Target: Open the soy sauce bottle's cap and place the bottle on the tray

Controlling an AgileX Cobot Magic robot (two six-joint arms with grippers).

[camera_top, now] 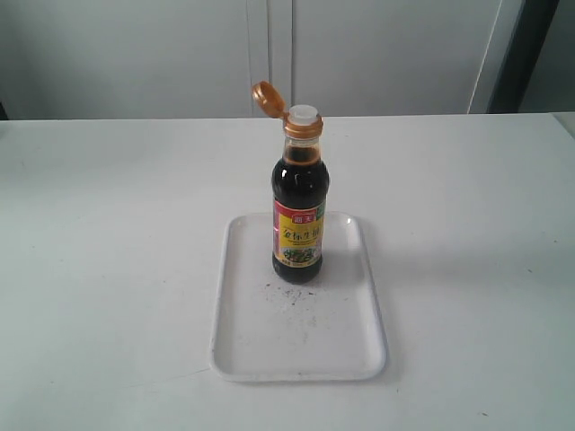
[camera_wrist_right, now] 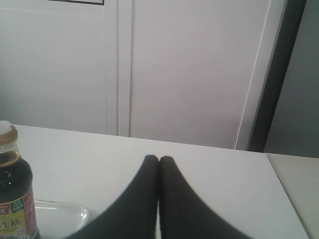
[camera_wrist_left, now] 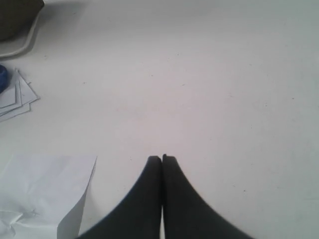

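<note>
The soy sauce bottle (camera_top: 299,211) stands upright on the far half of the white tray (camera_top: 359,355), its dark liquid and red, yellow and green label facing me. Its golden cap (camera_top: 266,97) is flipped back on its hinge, baring the white spout (camera_top: 304,114). Neither arm shows in the exterior view. My left gripper (camera_wrist_left: 162,158) is shut with nothing in it, over bare tabletop. My right gripper (camera_wrist_right: 159,158) is likewise shut and empty, with the bottle (camera_wrist_right: 14,199) and a tray corner (camera_wrist_right: 75,213) off to one side of it.
Loose white paper sheets (camera_wrist_left: 47,191) and a small stack of papers (camera_wrist_left: 15,97) lie near the left gripper, with a round blue object beyond. A white wall with a dark door frame (camera_wrist_right: 271,89) rises behind the table's far edge.
</note>
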